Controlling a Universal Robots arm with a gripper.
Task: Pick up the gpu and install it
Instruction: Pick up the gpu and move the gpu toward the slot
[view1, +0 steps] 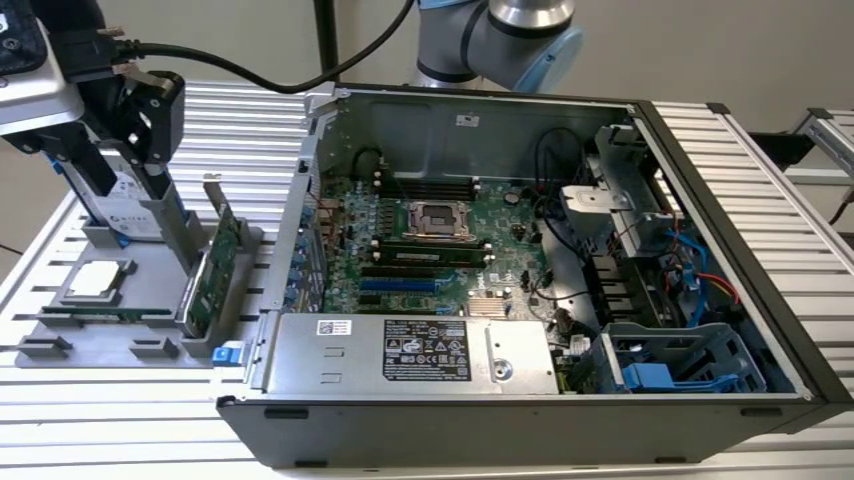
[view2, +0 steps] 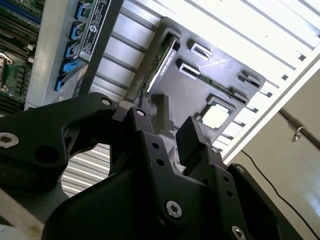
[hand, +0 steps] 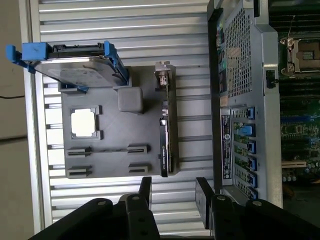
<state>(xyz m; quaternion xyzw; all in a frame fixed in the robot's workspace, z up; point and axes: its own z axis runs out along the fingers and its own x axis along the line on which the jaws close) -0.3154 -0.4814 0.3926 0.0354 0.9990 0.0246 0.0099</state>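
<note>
Fingers (hand: 146, 192) of the one black gripper (hand: 175, 194) are standing wide apart in the first wrist view. There are two of them, and they are holding nothing. The ribbed silver table (hand: 125, 25) is showing through the gap between them.

One gpu (hand: 165, 145) is standing on its long edge in a slot of the one flat grey tray (hand: 115, 165). It is a thin green card with a black block on one face and a silver metal end piece. It is sitting on the side of the tray nearest the one big open black computer case (view1: 534, 440). The gripper is hanging above the tray and is not touching the gpu.

Four more things are sitting on the tray. One silver hard drive in a blue frame (hand: 75, 62) is standing up at one end. One small grey block (hand: 130, 100) is sitting just beside it. One square silver chip (hand: 83, 122) is lying flat in its pocket. One narrow green memory stick (hand: 107, 149) is resting on its edge between two little holders.

Inside the case, one green main board (view1: 427, 240) is lying flat, and one silver metal box (view1: 414, 355) is sitting at the near side. One grey and blue robot arm (view1: 521, 35) is rising behind the case. In the exterior view the gripper is hanging at the exterior view's left, over the tray and close to the hard drive.
</note>
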